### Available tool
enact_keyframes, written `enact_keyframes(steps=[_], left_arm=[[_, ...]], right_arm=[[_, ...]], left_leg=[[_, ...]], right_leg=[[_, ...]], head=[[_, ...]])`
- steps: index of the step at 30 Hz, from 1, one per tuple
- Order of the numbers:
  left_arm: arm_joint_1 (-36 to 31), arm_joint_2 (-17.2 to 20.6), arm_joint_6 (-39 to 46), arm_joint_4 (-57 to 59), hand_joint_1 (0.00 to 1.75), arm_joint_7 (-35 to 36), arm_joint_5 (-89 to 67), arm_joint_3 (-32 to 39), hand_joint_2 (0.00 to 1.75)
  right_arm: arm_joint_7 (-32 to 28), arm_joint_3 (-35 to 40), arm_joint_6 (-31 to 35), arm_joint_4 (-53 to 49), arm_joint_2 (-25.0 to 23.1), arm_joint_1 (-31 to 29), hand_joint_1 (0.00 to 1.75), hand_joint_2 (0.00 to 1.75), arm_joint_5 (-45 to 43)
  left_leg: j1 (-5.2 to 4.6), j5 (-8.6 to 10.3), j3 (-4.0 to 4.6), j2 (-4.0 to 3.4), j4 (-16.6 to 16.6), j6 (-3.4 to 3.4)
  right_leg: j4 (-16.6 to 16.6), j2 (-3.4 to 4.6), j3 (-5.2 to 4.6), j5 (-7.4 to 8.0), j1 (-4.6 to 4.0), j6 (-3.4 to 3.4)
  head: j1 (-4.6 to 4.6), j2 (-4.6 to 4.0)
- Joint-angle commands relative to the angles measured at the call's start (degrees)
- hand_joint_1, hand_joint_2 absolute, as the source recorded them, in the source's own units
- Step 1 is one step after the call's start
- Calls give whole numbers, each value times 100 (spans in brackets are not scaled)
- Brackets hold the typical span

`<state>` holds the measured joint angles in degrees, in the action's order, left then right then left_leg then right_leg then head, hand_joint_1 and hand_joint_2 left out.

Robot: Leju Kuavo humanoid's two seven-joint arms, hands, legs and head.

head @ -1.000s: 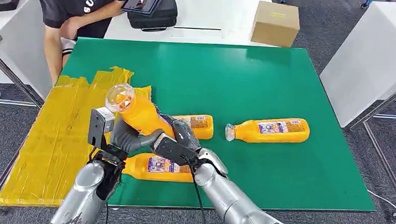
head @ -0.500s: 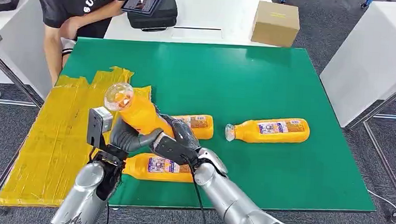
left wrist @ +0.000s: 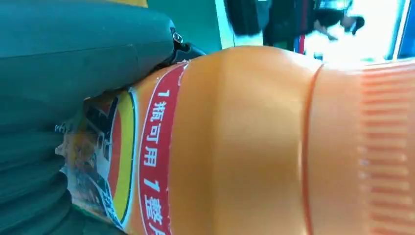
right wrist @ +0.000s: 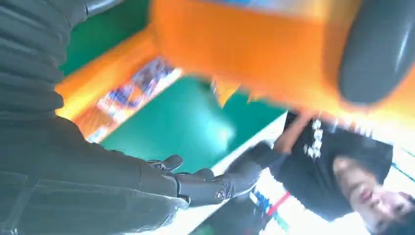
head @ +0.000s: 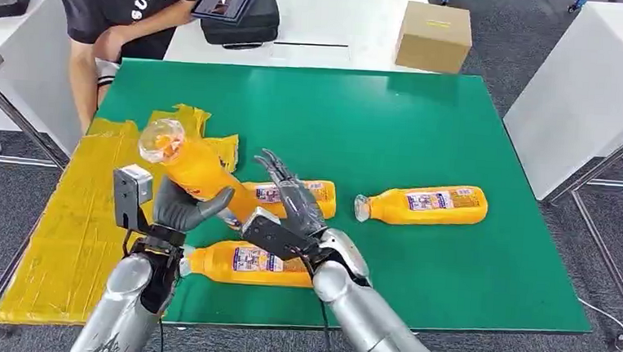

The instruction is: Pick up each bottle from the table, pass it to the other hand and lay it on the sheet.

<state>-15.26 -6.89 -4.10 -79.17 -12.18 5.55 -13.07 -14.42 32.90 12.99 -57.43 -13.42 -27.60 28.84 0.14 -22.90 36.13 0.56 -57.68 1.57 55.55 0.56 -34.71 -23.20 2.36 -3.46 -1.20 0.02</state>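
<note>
The yellow sheet [head: 85, 219] covers the left part of the green table [head: 426, 126]. Just over the sheet's right edge, the left hand [head: 177, 204] grips an orange bottle [head: 190, 167] around its body, tilted with its clear end raised. To the right of the sheet, one bottle [head: 246, 263] lies near the table's front edge and another [head: 295, 196] behind it. The right hand [head: 290, 206] hangs over them, fingers spread, holding nothing. Furthest from the sheet lies a fourth bottle [head: 425, 204].
</note>
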Motion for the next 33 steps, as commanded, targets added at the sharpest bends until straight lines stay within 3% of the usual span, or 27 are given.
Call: enact_keyframes(steps=[1,5,7,17,20,25,29,33], left_arm=[[131,77,957,-356,175,-192,-1414,484,175],[63,172,1930,-305,175,-195,-2858,514,175],[-51,333,2740,-29,175,-105,-4122,580,175],[-46,333,2809,12,175,-136,-4271,607,175],[-195,492,3417,419,175,204,-5943,542,175],[-822,548,3916,1721,175,945,-8049,428,175],[-1354,588,3828,2693,175,1308,-8700,330,175],[-2372,664,3889,4499,175,1783,-9241,342,175]], right_arm=[[819,278,653,-2296,1341,920,0,175,1816],[1138,239,645,-2604,1596,1090,0,175,2557],[1291,65,559,-3060,1829,1467,0,175,2938],[1288,1,554,-3183,1883,1597,0,175,3004],[1379,-193,583,-3498,2128,1988,0,175,3226],[1267,-260,674,-3404,2318,2173,0,175,3161],[1296,-230,654,-3546,2412,2362,0,175,3235],[1496,-245,490,-3658,2506,2369,0,175,3461]], left_leg=[[8,-11,-25,18,3,-6],[8,-16,-23,13,-1,-7],[6,-13,-18,18,1,-8],[6,-17,-21,2,-2,-9],[5,-9,-14,12,3,-7],[2,-4,-13,27,7,-6],[3,-5,-13,19,5,-7],[5,-2,-11,30,0,-9]], right_leg=[[-12,-26,39,-14,-12,23],[-7,-22,37,-16,-13,27],[-7,-26,34,-15,-12,27],[-4,-11,29,-14,-12,29],[-8,-20,24,-10,-10,23],[-10,-34,26,-10,-6,20],[-8,-26,24,-8,-7,22],[-4,-39,25,-11,-10,26]], head=[[0,0],[0,-2],[0,0],[0,-2],[0,0],[0,-2],[0,-2],[0,0]])
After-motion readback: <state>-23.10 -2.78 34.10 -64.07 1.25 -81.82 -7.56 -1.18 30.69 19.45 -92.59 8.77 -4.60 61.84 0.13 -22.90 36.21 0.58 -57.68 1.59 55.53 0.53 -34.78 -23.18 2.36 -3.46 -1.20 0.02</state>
